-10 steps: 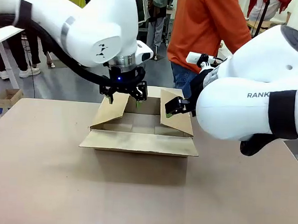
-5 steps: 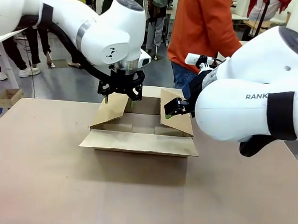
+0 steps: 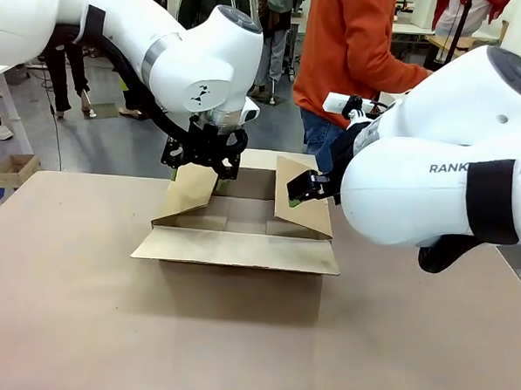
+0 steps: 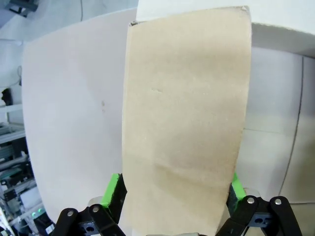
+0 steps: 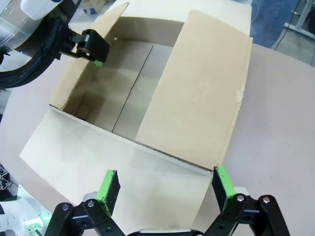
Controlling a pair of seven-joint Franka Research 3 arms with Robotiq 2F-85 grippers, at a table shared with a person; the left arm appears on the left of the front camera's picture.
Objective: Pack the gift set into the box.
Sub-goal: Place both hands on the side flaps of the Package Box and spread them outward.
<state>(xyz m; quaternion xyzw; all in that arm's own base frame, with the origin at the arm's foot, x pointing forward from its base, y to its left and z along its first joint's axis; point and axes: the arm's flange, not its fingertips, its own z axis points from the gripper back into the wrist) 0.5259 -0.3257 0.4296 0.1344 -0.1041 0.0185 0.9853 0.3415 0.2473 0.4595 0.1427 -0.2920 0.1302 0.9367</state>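
Note:
The box (image 3: 242, 220) stands open in the middle of the table, its near flap lying flat and both side flaps raised. Its inside (image 5: 128, 93) holds nothing. My left gripper (image 3: 197, 171) hangs open at the top of the left flap (image 4: 184, 123), and the flap's upper edge lies between its green pads (image 4: 114, 194). My right gripper (image 3: 297, 193) is open beside the right flap (image 5: 197, 108), its fingers spread wide above the near right corner, touching nothing. In the right wrist view the right gripper (image 5: 165, 186) looks down into the box. The gift set is out of view.
A person in an orange top (image 3: 356, 43) stands at the far side behind the box. A small brown carton (image 3: 13, 169) sits on the floor at far left. Bare tabletop (image 3: 79, 317) stretches in front of the box. My right arm's bulk (image 3: 454, 161) fills the right side.
My left gripper has moved left and down along the left flap. The whole box has slid a little to the left. The right gripper has stayed put.

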